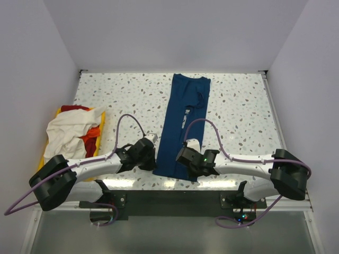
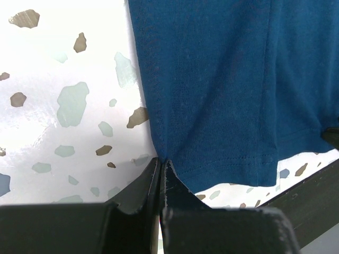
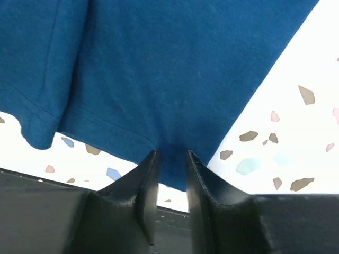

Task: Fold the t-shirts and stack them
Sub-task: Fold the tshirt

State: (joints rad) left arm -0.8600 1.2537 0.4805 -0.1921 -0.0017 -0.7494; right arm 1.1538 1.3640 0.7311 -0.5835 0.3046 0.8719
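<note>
The navy blue t-shirt (image 1: 183, 121) lies as a long narrow strip running from the far edge to the near edge of the table, with a sliver of white print showing. My left gripper (image 1: 153, 165) sits at its near left corner. In the left wrist view the left gripper (image 2: 161, 160) is shut, with the hem corner of the shirt (image 2: 222, 79) pinched at its tips. My right gripper (image 1: 186, 169) is at the near right corner. There the right gripper (image 3: 170, 154) has its jaws apart, with a flap of the shirt (image 3: 159, 69) hanging between them.
A yellow bin (image 1: 101, 123) at the left holds a cream-white shirt (image 1: 66, 135), a red one (image 1: 74, 108) and an orange one (image 1: 91, 138). The table's near edge (image 1: 169, 186) runs just behind both grippers. White walls close in the back and sides.
</note>
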